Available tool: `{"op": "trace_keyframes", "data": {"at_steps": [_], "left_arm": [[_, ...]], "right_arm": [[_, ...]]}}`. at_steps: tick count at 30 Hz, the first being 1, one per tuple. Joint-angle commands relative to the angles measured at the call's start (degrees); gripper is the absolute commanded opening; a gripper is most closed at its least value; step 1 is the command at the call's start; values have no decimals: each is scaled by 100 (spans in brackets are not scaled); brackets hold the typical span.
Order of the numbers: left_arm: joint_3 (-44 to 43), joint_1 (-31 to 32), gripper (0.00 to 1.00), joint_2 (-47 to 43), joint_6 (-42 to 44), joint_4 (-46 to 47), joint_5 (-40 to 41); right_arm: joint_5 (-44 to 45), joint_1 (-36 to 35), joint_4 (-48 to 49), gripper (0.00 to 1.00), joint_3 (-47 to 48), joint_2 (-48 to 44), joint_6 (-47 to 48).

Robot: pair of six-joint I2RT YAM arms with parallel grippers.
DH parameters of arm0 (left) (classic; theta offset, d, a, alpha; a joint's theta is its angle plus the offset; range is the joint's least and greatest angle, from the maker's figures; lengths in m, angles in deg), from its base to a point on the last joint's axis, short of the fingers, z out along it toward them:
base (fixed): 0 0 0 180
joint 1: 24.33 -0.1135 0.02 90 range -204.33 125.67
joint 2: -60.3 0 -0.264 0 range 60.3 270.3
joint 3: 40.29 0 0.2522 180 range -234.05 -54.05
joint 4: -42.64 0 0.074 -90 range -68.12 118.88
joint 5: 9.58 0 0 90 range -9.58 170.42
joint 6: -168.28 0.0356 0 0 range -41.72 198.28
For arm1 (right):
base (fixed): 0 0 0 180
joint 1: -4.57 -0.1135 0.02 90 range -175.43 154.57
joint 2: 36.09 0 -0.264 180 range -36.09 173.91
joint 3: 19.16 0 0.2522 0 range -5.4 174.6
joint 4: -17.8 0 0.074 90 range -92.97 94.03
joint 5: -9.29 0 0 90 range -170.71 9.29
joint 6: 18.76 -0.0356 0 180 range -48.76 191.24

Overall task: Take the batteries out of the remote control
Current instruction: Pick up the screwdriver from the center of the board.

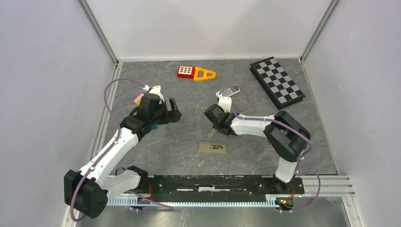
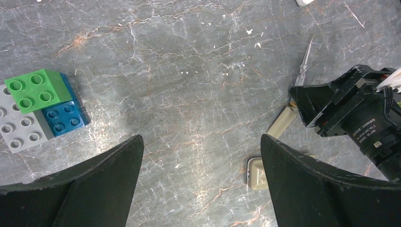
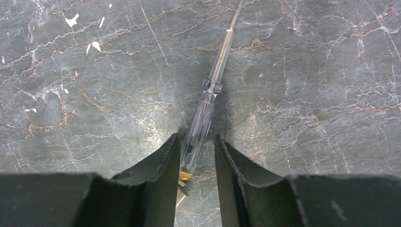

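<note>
Right hand (image 3: 196, 140) is lowered to the worktop (image 1: 170, 146), with fingers set on either side of the clear handle of a thin pen-like stick (image 3: 208, 101). The jaws are narrowed close to it, but whether it is actually clamped cannot be told. A beige flat piece (image 3: 180, 195) is seen just beneath the fingers.

Left hand (image 2: 201, 138) is held fully released above the worktop. Green block (image 2: 35, 90), blue block (image 2: 64, 118) and grey block (image 2: 21, 130) are seen touching one another at its left.

The remote (image 1: 212, 147) is laid back-up at front centre, near the right hand, with its bay uncovered. The batteries (image 1: 216, 148) appear seated inside it, too small to count. A second remote (image 1: 229, 91) is laid further back.
</note>
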Motion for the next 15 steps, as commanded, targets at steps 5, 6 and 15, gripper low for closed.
{"op": "trace_keyframes", "data": {"at_steps": [5,6,15], "left_arm": [[-6,-42,100,-50,-193,65,-50],[-10,-43,100,-29,-187,66,-60],[-45,-39,100,117,-160,58,-119]], "right_arm": [[-435,343,-90,27,-739,-284,519],[-431,357,-85,25,-785,-354,712],[-1112,604,-61,10,-1444,-895,2448]]}}
